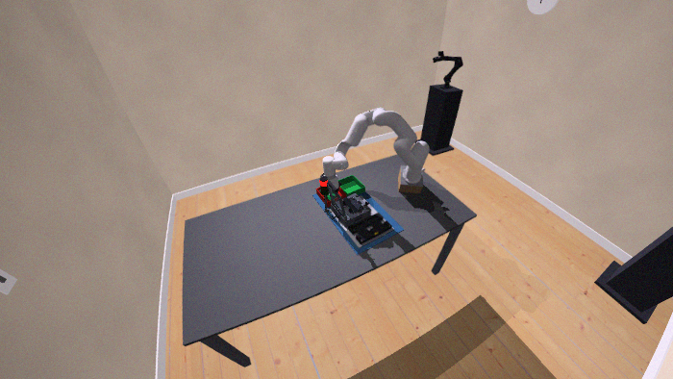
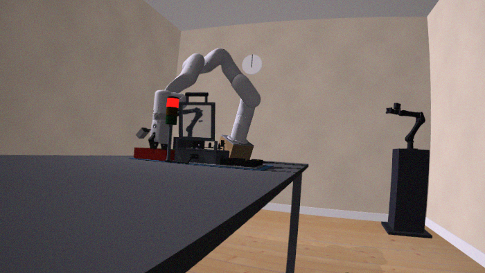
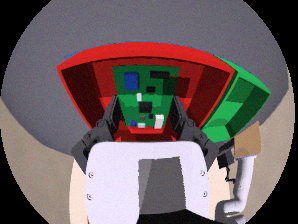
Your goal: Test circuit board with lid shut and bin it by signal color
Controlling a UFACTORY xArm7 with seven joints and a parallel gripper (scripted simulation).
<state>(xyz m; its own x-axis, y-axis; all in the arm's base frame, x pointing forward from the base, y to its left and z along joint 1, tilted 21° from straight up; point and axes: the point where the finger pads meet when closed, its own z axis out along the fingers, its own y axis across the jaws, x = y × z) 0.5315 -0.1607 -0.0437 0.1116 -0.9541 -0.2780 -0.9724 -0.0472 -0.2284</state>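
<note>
My gripper (image 3: 145, 102) (image 2: 158, 147) is over the red bin (image 3: 145, 49) (image 2: 142, 153), its fingertips just inside the walls. It is shut on the circuit board (image 3: 129, 102), one finger against each long side near the middle. The board is face up, about level and seemingly above the bin's floor; how far above is hard to tell. Its white connector is at the end near my palm. The signal tower (image 2: 172, 104) (image 1: 323, 183) shows red. The tester (image 2: 208, 156) stands beside the bin with its lid (image 2: 214, 121) upright, open.
The green bin (image 3: 255, 84) (image 1: 359, 191) stands right beside the red bin in the wrist view. The black tray (image 1: 369, 231) (image 2: 239, 161) lies on the far side of the tester from the bins. The signal tower is a tall obstacle close to my arm and the red bin.
</note>
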